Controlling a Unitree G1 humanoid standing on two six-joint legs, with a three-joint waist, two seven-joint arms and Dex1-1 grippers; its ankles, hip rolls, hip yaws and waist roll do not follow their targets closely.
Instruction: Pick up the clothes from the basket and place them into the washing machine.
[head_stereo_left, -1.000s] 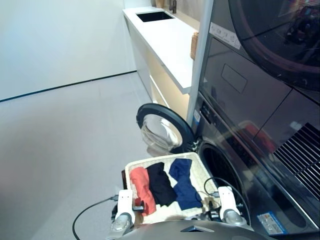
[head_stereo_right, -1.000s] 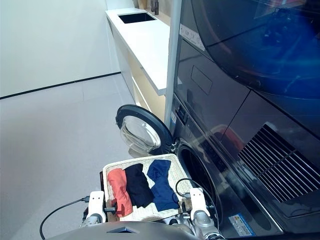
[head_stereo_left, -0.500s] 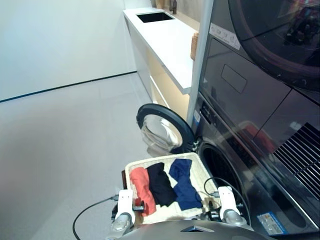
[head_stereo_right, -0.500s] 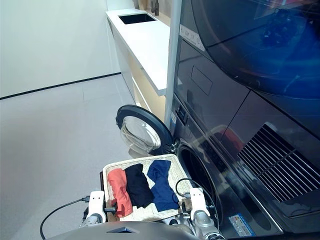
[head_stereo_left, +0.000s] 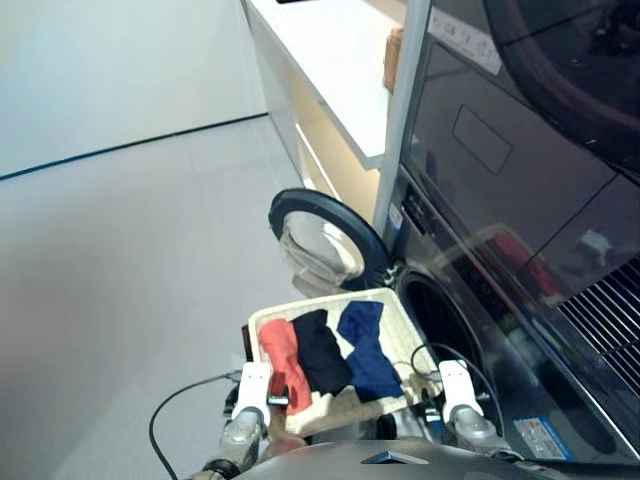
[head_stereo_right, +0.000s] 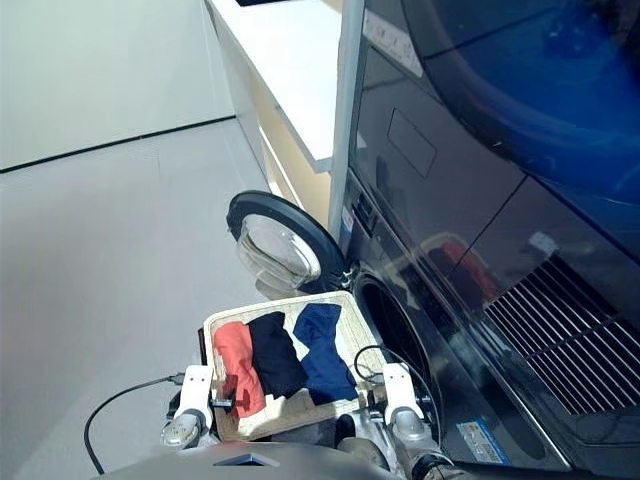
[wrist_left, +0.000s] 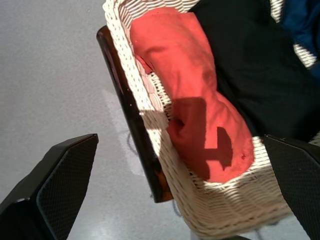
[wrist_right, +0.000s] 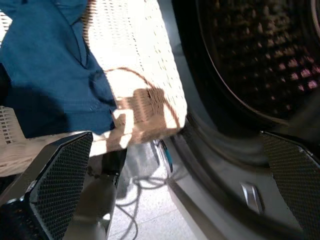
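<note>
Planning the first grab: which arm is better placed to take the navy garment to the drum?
The right, probably. The navy garment lies at the basket's drum-side end, just ahead of the open right gripper, whose view also shows the washing machine's drum. The open left gripper faces the orange-red garment.

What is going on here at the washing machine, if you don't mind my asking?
The robot stands over a basket holding three garments side by side: orange-red, black and navy blue. Nothing has been picked up yet. The left gripper is open above the orange-red piece, and the right gripper is open near the basket's corner. The washing machine has its porthole door swung open and the drum is empty.
</note>
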